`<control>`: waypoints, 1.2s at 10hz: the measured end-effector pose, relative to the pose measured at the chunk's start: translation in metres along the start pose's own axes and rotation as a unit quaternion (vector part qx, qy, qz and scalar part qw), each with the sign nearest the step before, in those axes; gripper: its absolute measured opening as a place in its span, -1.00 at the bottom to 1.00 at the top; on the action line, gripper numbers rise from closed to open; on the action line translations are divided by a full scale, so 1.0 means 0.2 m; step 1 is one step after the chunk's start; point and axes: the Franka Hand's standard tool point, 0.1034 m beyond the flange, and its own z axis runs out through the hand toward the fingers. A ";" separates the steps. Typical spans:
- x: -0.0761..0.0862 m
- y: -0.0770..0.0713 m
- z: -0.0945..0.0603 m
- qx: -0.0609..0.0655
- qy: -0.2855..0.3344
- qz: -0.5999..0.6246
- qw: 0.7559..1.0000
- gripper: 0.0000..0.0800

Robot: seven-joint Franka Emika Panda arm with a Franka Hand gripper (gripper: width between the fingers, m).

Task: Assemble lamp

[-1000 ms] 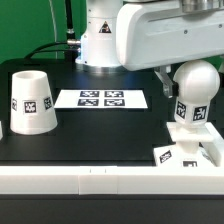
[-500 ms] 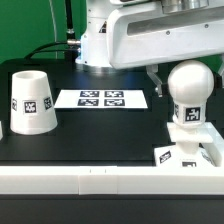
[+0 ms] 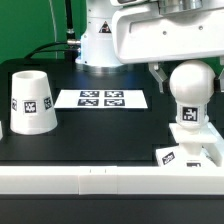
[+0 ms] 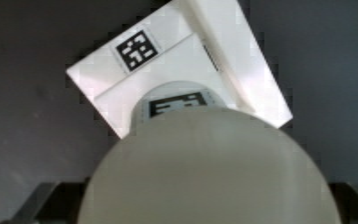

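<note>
Bulb upright on base, beside front table edge.

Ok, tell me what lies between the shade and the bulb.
In the exterior view, the marker board lies on the table between shade and bulb.

White bulb, black-and-white square tag on its neck. Shade at nine o'clock: white, same tag pattern. Base white, tagged too. Tabletop black.
</note>
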 end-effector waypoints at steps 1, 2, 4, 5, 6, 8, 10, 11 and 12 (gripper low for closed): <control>0.00 0.00 0.00 0.000 -0.002 0.050 0.999 0.45; 0.00 0.00 0.00 0.002 -0.004 0.088 0.996 0.45; -0.01 -0.01 0.01 0.003 -0.006 0.184 0.983 0.45; -0.01 -0.01 0.01 0.005 -0.009 0.211 0.978 0.45; -0.02 -0.01 0.01 0.007 -0.012 0.229 0.973 0.45; -0.02 -0.01 0.01 0.010 -0.015 0.250 0.968 0.45; -0.02 -0.02 0.01 0.009 -0.016 0.227 0.974 0.72; -0.03 -0.02 0.00 0.007 -0.019 0.211 0.977 0.72; -0.03 -0.02 0.00 0.006 -0.021 0.184 0.983 0.74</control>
